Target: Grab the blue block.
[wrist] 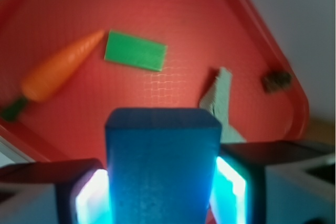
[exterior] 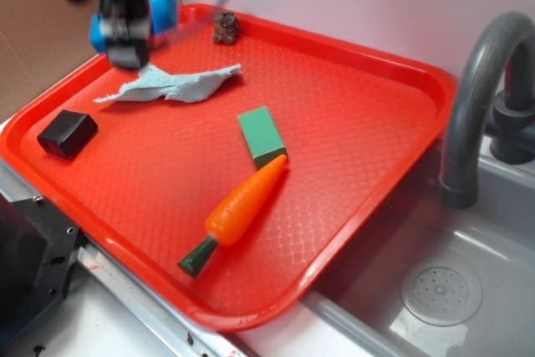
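Red tray (exterior: 351, 81) sits beside a grey sink (exterior: 468, 290) with a dark faucet (exterior: 481, 81), pale wall behind. Above the tray's far left corner the fingers (wrist: 89, 198) pinch the blue block (wrist: 161, 169) from both sides, holding it clear of the tray; the gripper (exterior: 125, 31) is blurred from outside. Just below lies a crumpled grey cloth (exterior: 171, 83). A black box (exterior: 67, 133) rests near the left edge. Mid-tray, a green block (exterior: 262, 135) touches a toy carrot's (exterior: 238, 206) tip. A small brown object (exterior: 226, 28) sits by the far rim.
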Robot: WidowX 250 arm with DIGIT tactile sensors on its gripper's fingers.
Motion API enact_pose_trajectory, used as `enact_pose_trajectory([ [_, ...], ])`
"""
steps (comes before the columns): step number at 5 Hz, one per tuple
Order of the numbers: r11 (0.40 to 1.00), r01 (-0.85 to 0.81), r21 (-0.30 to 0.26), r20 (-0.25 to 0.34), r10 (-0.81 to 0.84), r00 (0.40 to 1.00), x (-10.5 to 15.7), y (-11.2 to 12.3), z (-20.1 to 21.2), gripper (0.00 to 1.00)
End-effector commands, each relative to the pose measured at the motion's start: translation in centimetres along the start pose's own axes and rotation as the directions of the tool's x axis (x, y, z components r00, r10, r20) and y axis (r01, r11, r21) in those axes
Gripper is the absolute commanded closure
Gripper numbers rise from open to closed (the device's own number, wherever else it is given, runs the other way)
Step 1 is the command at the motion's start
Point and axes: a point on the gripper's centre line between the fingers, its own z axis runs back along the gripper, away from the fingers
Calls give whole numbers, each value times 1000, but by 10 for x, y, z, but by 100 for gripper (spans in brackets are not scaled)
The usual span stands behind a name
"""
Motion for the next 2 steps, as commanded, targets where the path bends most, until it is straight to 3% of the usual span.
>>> enact_pose_trajectory([
  [1,839,-465,-283,129,514,848,-31,3,38,100],
  [2,918,-319,-234,189,365,912,-22,11,32,100],
])
